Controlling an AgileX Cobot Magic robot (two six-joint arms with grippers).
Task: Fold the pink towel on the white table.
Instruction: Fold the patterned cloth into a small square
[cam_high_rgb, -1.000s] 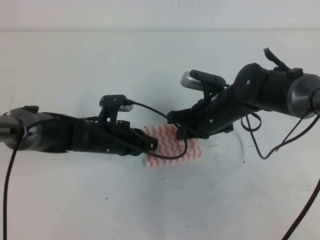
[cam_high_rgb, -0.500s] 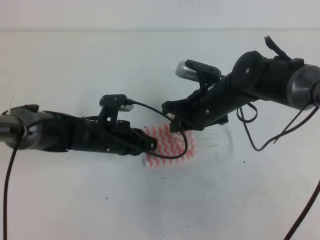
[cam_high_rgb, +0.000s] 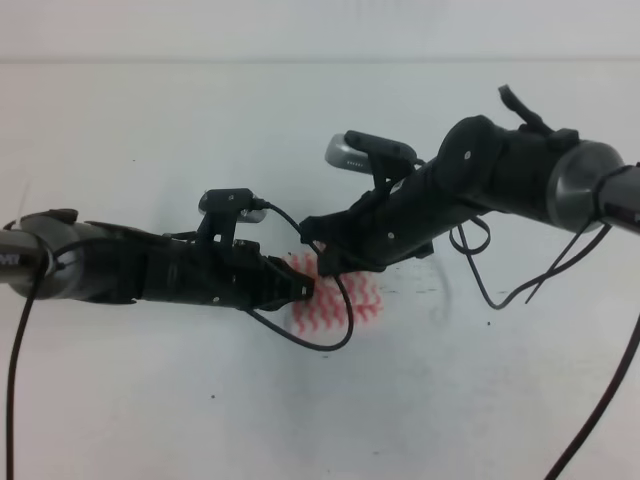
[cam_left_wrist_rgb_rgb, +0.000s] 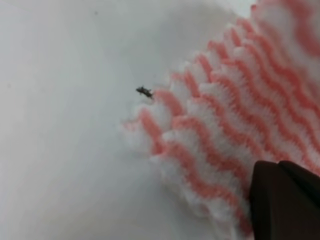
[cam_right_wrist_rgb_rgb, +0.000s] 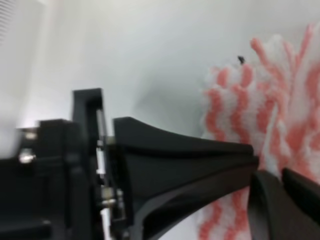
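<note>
The pink towel (cam_high_rgb: 345, 303), light, limp and fuzzy on the white worktop (cam_high_rgb: 300, 150), is best gripped at an edge; the right pincer (cam_high_rgb: 322, 262), at its 11 o'clock corner, looks clamped on the cloth, the left pincer (cam_high_rgb: 306, 289), at 9 o'clock, unreadable.

The pink towel (cam_high_rgb: 345, 305), wavy pink-and-white striped, lies bunched just right of frame centre on the plain white table (cam_high_rgb: 150, 400), partly hidden by arms.

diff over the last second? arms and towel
The right gripper swept left across the pink towel, dragging its right side along; the visible patch narrowed, so a fold is forming. The left gripper stayed at the towel's left edge. The white table is unchanged.
</note>
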